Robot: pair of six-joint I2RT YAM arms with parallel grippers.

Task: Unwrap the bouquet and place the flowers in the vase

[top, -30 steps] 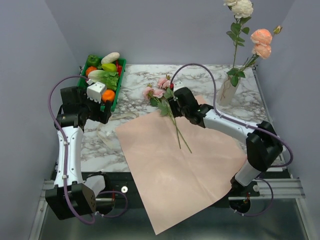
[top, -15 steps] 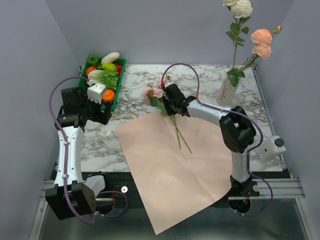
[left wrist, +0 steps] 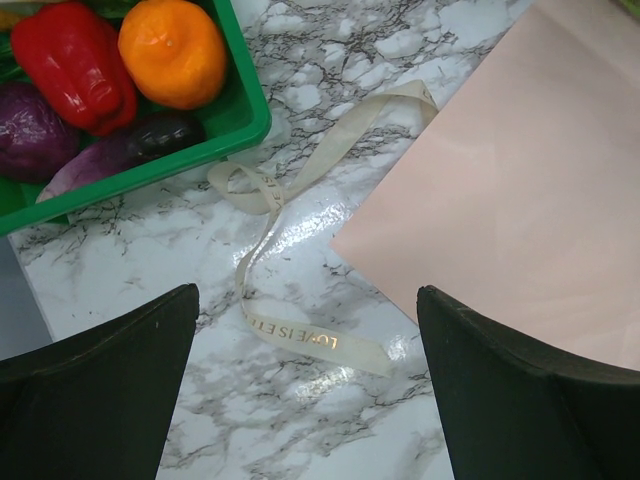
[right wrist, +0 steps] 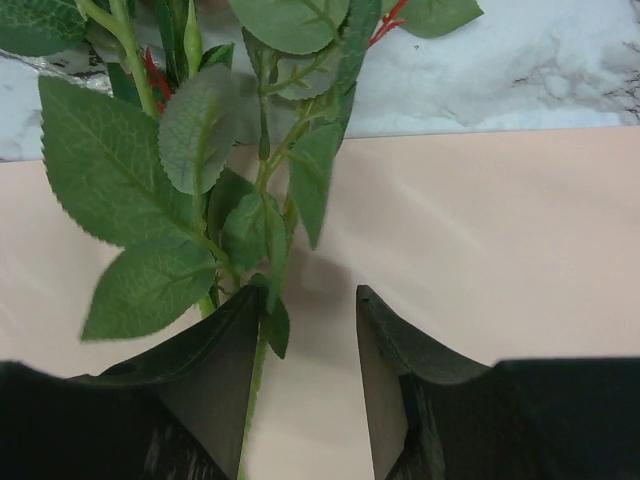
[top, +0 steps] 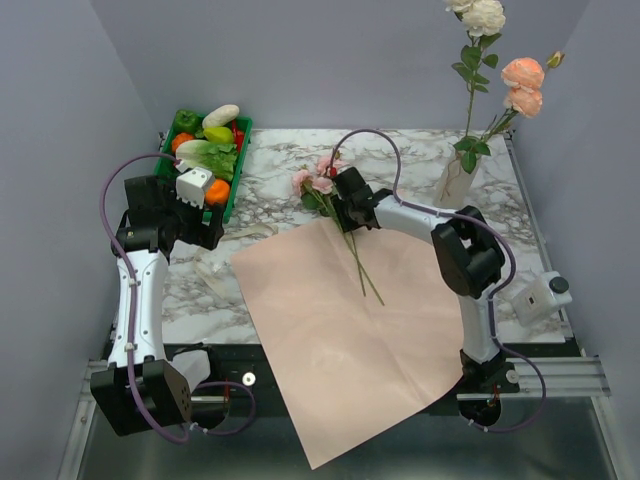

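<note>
The bouquet is undone: its salmon-pink paper (top: 350, 320) lies flat, and pink flowers (top: 314, 183) lie across its far edge, stems (top: 360, 265) pointing toward me. The off-white vase (top: 455, 182) stands at the far right and holds a white rose (top: 486, 16) and peach roses (top: 522, 78). My right gripper (top: 343, 207) is low over the lying flowers. In the right wrist view it (right wrist: 305, 300) is open, with a green stem (right wrist: 250, 400) against the inner face of its left finger and leaves (right wrist: 120, 180) just ahead. My left gripper (left wrist: 305, 310) hangs wide open above the cream ribbon (left wrist: 300, 335).
A green tray (top: 238, 175) of vegetables stands at the far left, its rim (left wrist: 200, 150) close to my left gripper. The cream ribbon (top: 250, 232) lies loose on the marble between the tray and the paper. The paper overhangs the table's near edge.
The right arm's elbow has swung in toward the middle and its gripper has come down over the flowers' leaves. The left arm has stayed put.
</note>
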